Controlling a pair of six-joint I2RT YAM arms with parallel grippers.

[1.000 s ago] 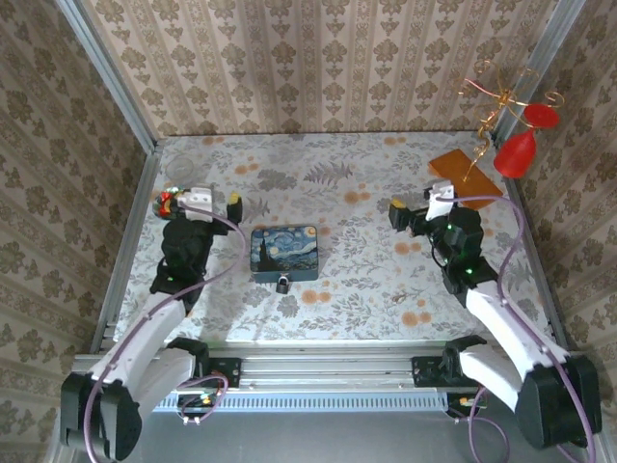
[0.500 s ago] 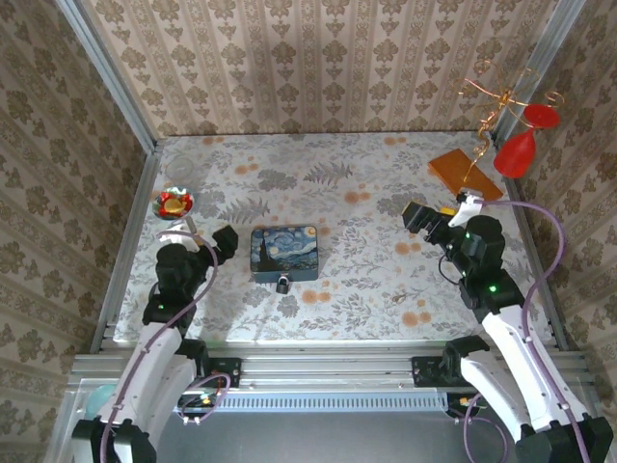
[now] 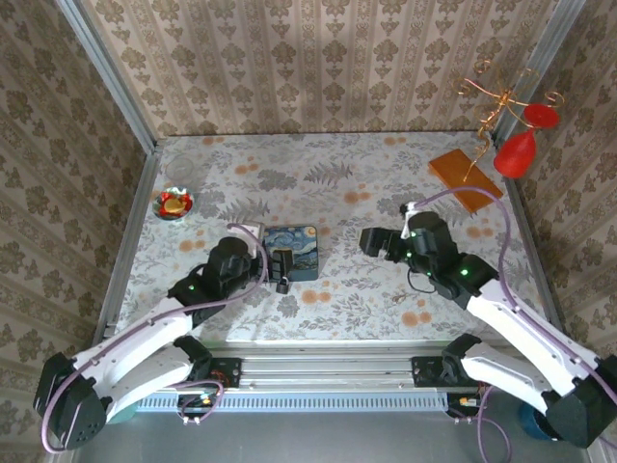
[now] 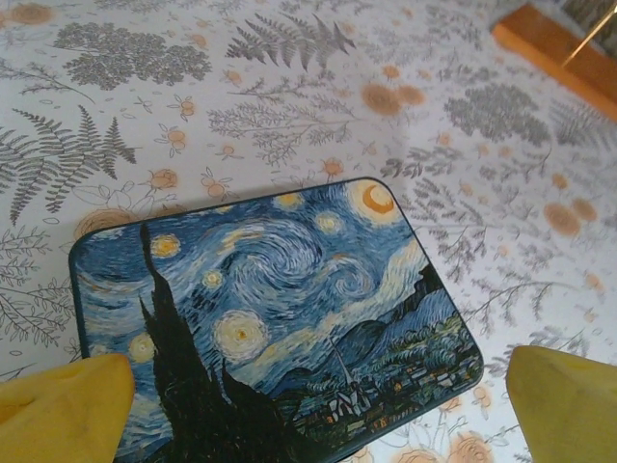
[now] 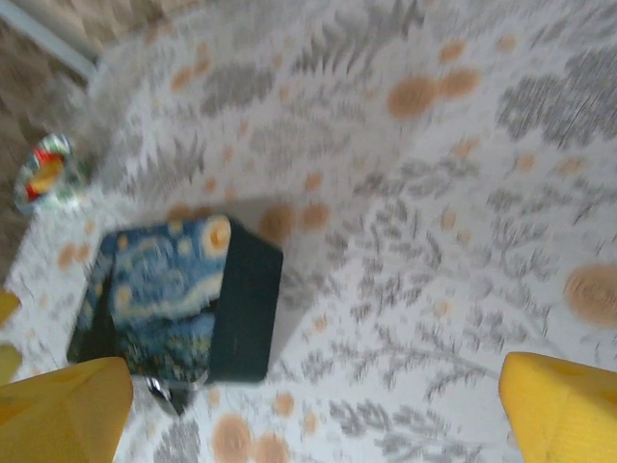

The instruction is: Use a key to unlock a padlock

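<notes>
**A:** Our left gripper (image 3: pixel 280 262) hangs over the blue painted box (image 3: pixel 304 243), jaws spread wide and holding nothing. From its wrist we see one yellow fingertip (image 4: pixel 63 405) over a corner of the lid and the other past the opposite edge.

**B:** Where is the padlock (image 3: pixel 283 285)?

**A:** Just beneath that gripper's tips, tiny and dark, against the side of the box nearest the arm's base, on the flowered table (image 3: pixel 337 183).

**B:** And our right gripper (image 3: pixel 370 241)?

**A:** Also wide open and empty, with the box off to its left and bare table between them. Its wrist view is blurred. We make out a small silvery shape at the box's lower corner, close to one yellow fingertip (image 5: pixel 63 410), but cannot tell what it is
</notes>
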